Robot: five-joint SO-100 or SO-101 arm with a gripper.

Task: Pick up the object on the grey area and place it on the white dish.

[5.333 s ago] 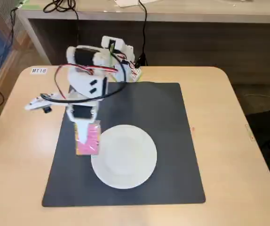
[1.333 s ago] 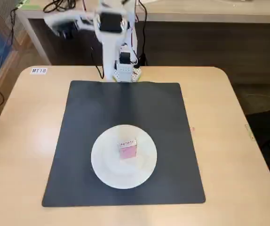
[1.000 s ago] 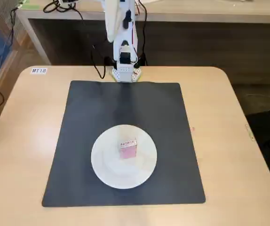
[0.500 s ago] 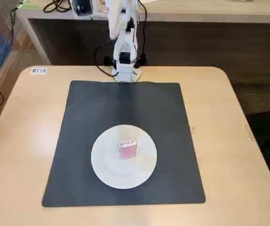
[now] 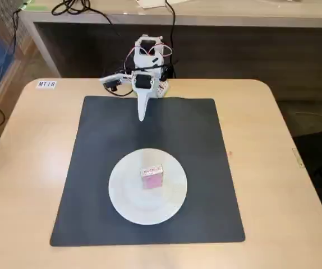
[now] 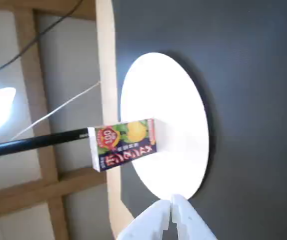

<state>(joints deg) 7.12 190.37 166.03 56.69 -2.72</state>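
- Pink box point(image 5: 152, 178) standing near the centre of the white dish point(image 5: 128, 203) in the fixed view, resting on the dish and touched by nothing else.
- Dish lying on the grey mat point(image 5: 194, 140), toward the mat's near half; mat spread over the light wooden tabletop point(image 5: 279, 168).
- Jaws point(image 5: 142, 116) pressed together and gripping nothing, hanging over the mat's far edge, close to the arm's base and well apart from the box.
- From the jaws, box lies straight down the fixed view, toward the camera, with bare mat between.
- In the wrist view, closed jaws point(image 6: 173, 202) pointing at the dish's point(image 6: 183, 130) rim; box point(image 6: 123, 144) seen beyond the tips with its printed face toward the camera.
- Long axis of the box hard to judge from above; printed face looks wider than tall in the wrist view.
- Judged from this layout: placement done, no further grasp needed.
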